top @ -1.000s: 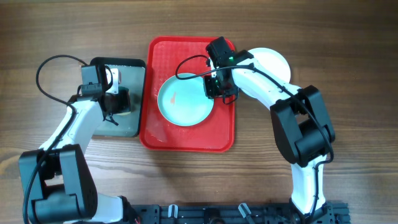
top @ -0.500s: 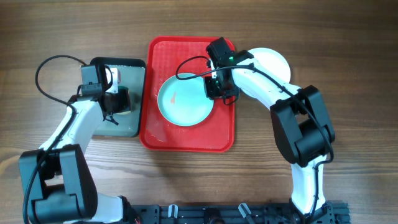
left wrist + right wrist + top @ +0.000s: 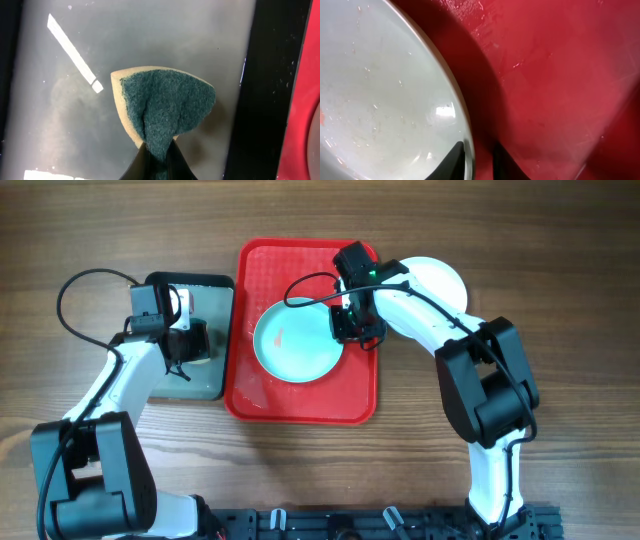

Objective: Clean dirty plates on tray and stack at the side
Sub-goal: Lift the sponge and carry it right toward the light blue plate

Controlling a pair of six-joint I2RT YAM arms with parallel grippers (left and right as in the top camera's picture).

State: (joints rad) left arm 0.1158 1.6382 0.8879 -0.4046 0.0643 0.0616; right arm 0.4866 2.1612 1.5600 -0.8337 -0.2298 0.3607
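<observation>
Far left, over the grey tray (image 3: 215, 380): left gripper (image 3: 186, 340), clamped on a sponge (image 3: 165, 107), green scouring face up, its fold pinched between the fingers (image 3: 137, 170). Hangs above the grey tray, just beside the red tray (image 3: 300, 255) but not over it. Not yet at any plate.

Middle: red tray, with one blue plate (image 3: 290, 345) lying on it. Carries a reddish smudge (image 3: 280, 337) left of centre and fine droplets in the right wrist view, so probably unwashed or only wetted.

At that plate's right rim: right gripper (image 3: 350, 328), fingers (image 3: 504, 165) astride the edge, one on the inner face, one outside over the tray floor. Still closing on the rim. Wide shadow under the edge, perhaps tipped up a little; hard to be sure.

Right of the red tray, on the table (image 3: 560, 260): white plate (image 3: 445, 280), partly under the right arm. Likely the start of the side stack; cleanliness impossible to judge from above. No third plate visible anywhere, possibly hidden beneath the white one.

Progress, as a judgement: somewhere short of halfway. Done: one plate set aside. Left: scrub the smudge off the blue plate, then stack it on the white plate.
</observation>
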